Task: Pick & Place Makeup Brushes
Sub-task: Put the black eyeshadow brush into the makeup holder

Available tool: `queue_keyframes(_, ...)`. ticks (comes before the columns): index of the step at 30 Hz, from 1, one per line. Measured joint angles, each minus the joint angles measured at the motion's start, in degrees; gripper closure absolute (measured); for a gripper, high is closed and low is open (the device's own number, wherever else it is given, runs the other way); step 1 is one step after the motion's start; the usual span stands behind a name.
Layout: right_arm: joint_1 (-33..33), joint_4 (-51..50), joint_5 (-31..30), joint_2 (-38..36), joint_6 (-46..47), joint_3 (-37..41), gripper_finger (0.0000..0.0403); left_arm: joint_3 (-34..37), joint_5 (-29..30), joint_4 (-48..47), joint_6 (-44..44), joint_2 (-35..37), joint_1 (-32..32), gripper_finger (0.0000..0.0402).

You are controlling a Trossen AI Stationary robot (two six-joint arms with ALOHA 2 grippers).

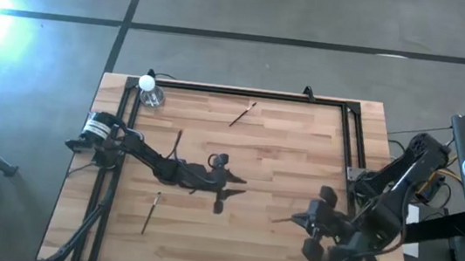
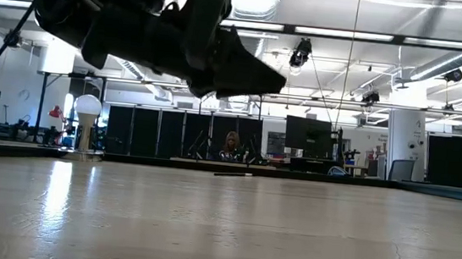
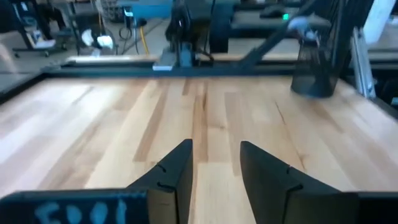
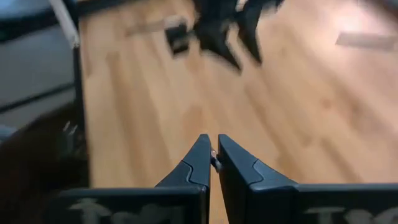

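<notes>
Left hand (image 1: pixel 229 192): fingers apart, raised over the middle of the desk (image 1: pixel 299 164), nothing between them but bare wood in the left wrist view
Right hand (image 1: pixel 294 218): well beyond the left hand's fingertips, fingers (image 4: pixel 200 163) pressed almost together on a thin pale sliver, probably a slim brush (image 1: pixel 282 217), though too little shows to be sure
Pale brush (image 1: pixel 151 212): flat on the desk, behind the left hand and off to its side, near the arm's elbow, well clear of the fingers
Dark brush (image 1: pixel 177 144): flat beside the left forearm, on the other side from the pale one, partly lost against the arm
Far brush (image 1: pixel 243 112): alone toward the far rail, well apart from both hands
Capped bottle (image 1: pixel 148 90): upright in the far corner, well behind the left hand, not part of the job
Step in hand, as a judgement: left hand empty and between picks, with a brush to be chosen next
Doing it well: swing back toward the pale brush, turn the wrist so the fingers straddle the handle crosswise, come down until the tips almost graze the wood, close on the middle of the handle, not the bristles
Risk: thin handle likely to roll or slip out of a slanted pinch
Drop-off place: not made out in these views
</notes>
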State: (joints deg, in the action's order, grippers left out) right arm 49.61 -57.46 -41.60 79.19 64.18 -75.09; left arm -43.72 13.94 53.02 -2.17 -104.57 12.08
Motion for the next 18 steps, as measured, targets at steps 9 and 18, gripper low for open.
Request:
queue_keyframes(9,0.19,-14.61,23.11,3.02,11.35,-11.09,0.0392,0.02,-1.03,-1.23,-0.37,0.0,0.02,0.0275)
queue_keyframes(18,4.01,-22.8,33.68,3.07,30.04,-11.89,0.0391,0.02,-1.22,-2.13,-0.77,0.0,0.04,0.0275)
